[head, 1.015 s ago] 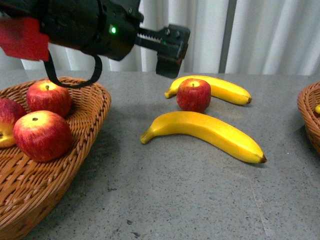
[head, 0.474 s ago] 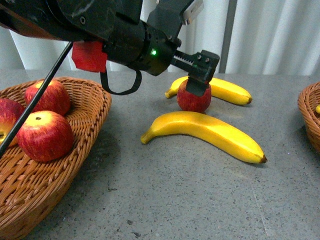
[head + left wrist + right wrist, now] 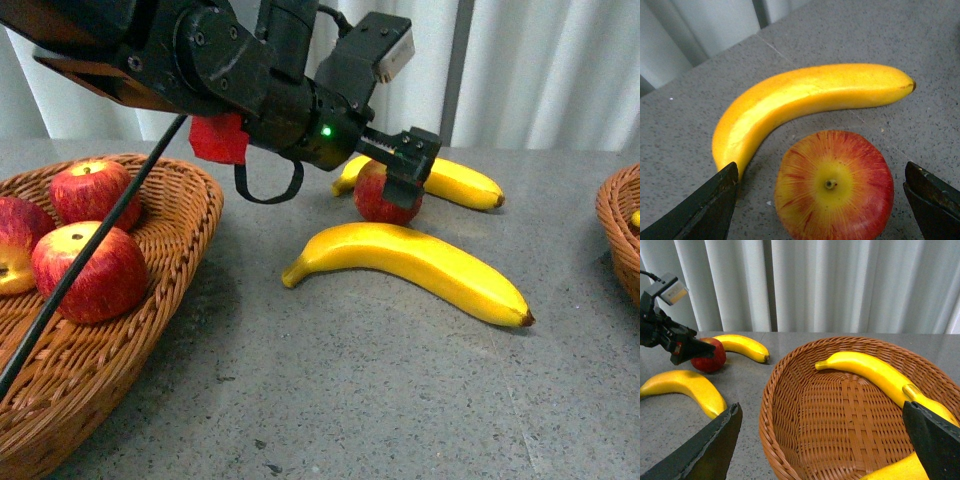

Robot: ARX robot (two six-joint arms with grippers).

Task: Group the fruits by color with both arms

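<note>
Grey speckled bench (image 3: 380, 400), white curtains (image 3: 560, 70) behind. Left gripper (image 3: 398, 180) spread wide, straddling red apple (image 3: 834, 186), fingers (image 3: 705, 210) clear of it on both sides; banana (image 3: 805, 100) just beyond apple. Right gripper (image 3: 822, 440) likewise released, facing wicker basket (image 3: 790, 370) holding bananas (image 3: 870, 370).

Grey speckled tabletop (image 3: 380, 400), matte, stone-look, across whole front view, w/ a couple of dark specks near front edge. Faint straight line across it in L wrist view, poss. a seam, too faint to tell. Orange-brown wicker basket (image 3: 90, 390) at L edge: shallow, oval, thick woven rim, cut off by frame. Second wicker basket (image 3: 612, 240) at R edge, only a sliver in front view. Same basket (image 3: 850, 405) nearly whole in R wrist view: roundish, tight weave on floor, braided rim. Both on tabletop, well apart. Pale pleated curtains (image 3: 560, 70) behind table, full width. Dark vertical strip (image 3: 450, 80) btwn two curtain panels.
</note>
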